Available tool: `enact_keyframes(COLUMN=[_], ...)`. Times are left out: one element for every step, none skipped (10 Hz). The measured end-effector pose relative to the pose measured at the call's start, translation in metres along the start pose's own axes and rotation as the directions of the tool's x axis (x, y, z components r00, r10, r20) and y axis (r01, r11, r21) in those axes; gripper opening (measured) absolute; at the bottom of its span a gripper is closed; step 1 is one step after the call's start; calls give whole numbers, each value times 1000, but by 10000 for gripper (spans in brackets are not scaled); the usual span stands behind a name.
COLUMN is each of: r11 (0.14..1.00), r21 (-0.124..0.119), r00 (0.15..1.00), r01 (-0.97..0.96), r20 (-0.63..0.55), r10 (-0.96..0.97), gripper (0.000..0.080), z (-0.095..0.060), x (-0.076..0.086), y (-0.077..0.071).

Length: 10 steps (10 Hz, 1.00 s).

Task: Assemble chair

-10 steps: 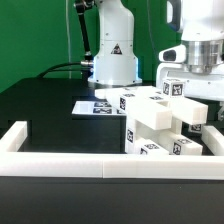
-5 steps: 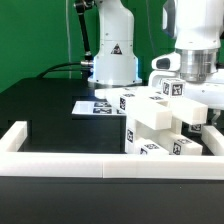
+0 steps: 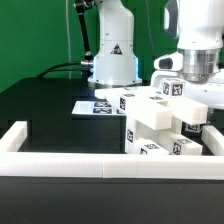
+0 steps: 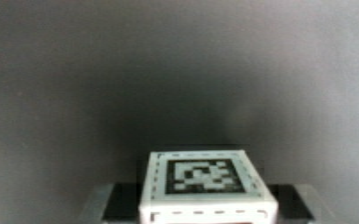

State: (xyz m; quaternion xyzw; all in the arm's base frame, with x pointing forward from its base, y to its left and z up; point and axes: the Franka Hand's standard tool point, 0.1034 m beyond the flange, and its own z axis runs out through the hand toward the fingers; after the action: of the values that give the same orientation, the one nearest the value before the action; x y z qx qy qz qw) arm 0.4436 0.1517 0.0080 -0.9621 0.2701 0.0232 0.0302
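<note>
**Chair parts stacked at the rail's right end**

Parts of the chair point(image 3: 160, 125) sit bunched at the exterior view's right, white blocks and slabs piled against one another on the black table point(image 3: 50, 105), just behind the white rail point(image 3: 60, 165) that borders the front. Several of the blocks show square black-and-white tags. The marker board point(image 3: 95, 106) lies flat on the table beside the pile, toward the exterior view's left, near the arm's white base point(image 3: 113, 50).

The arm reaches down behind the pile from above, and its gripper point(image 3: 196, 115) hangs low at the heap's far right side, behind the upper blocks. The jaws are closed on a block. The wrist view shows one tagged white block point(image 4: 204, 185) standing between dark shapes at either side, with plain dark table behind it.
</note>
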Motion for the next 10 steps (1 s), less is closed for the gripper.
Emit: enact_keyframes(r11=[1000, 1000, 1000, 1000, 1000, 1000, 1000, 1000, 1000, 1000], r21=[0, 0, 0, 1, 3, 3, 5, 12, 22, 29], r00=[1000, 1000, 1000, 1000, 1000, 1000, 1000, 1000, 1000, 1000], r01=[0, 0, 0, -1, 3, 4, 4, 4, 1, 5], r20=[0, 0, 0, 1, 0, 0, -1, -2, -5, -1], r10=[0, 0, 0, 1, -3, -4, -4, -4, -1, -5], gripper=[285, 285, 285, 285, 285, 285, 285, 285, 285, 285], z=[0, 0, 0, 0, -1, -2, -6, -14, -25, -36], x=[0, 0, 0, -2, -3, -3, -5, -9, -15, -18], y=[0, 0, 0, -1, -3, -2, -1, -1, -2, -3])
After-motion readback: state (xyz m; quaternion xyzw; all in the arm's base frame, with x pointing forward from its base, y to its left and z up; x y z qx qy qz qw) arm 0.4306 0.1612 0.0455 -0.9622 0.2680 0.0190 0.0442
